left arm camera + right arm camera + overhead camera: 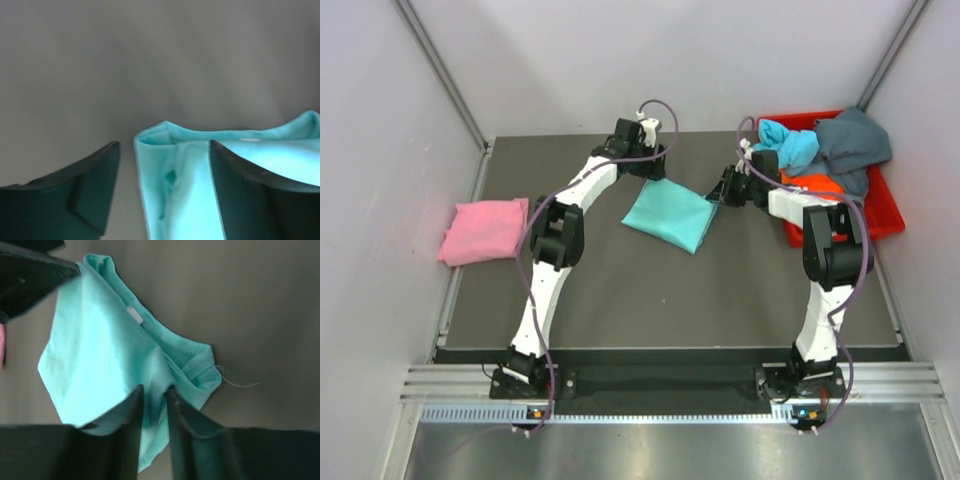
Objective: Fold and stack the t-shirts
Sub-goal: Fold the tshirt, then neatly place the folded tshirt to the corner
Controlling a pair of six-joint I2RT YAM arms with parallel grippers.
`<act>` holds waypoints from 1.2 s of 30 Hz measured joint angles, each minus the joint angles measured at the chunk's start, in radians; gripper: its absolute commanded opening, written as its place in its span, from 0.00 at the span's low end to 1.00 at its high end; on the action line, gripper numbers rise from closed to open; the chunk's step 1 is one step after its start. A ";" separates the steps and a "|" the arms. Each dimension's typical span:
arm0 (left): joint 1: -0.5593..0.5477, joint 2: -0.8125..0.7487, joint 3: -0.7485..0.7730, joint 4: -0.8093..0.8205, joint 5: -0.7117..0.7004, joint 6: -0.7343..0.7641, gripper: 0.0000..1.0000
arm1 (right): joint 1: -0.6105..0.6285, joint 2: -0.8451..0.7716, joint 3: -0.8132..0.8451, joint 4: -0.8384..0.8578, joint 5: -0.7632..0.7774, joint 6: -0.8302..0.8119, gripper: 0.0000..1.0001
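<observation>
A folded teal t-shirt (670, 215) lies on the dark table in the middle. My left gripper (653, 165) is at its far left corner. Its jaws are open astride that corner (165, 150), with the cloth (185, 190) between them and one finger over it. My right gripper (720, 192) is at the shirt's right corner. Its fingers are slightly open, with the teal cloth (100, 350) between them. A folded pink t-shirt (485, 230) lies at the table's left edge.
A red bin (890, 215) stands at the back right, holding a light blue shirt (790, 145), a dark grey-blue shirt (855, 140) and an orange shirt (815, 183). White walls close in the table on three sides.
</observation>
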 measured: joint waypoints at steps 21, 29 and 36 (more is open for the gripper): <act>0.160 -0.324 -0.343 -0.059 0.238 -0.162 0.86 | 0.002 -0.254 -0.051 -0.022 0.008 0.112 0.64; 0.230 -0.271 -0.478 -0.077 0.465 -0.264 0.85 | 0.031 -0.164 -0.131 0.020 -0.060 0.229 0.64; 0.214 -0.232 -0.477 -0.042 0.569 -0.323 0.85 | 0.054 -0.075 -0.114 0.037 -0.082 0.254 0.64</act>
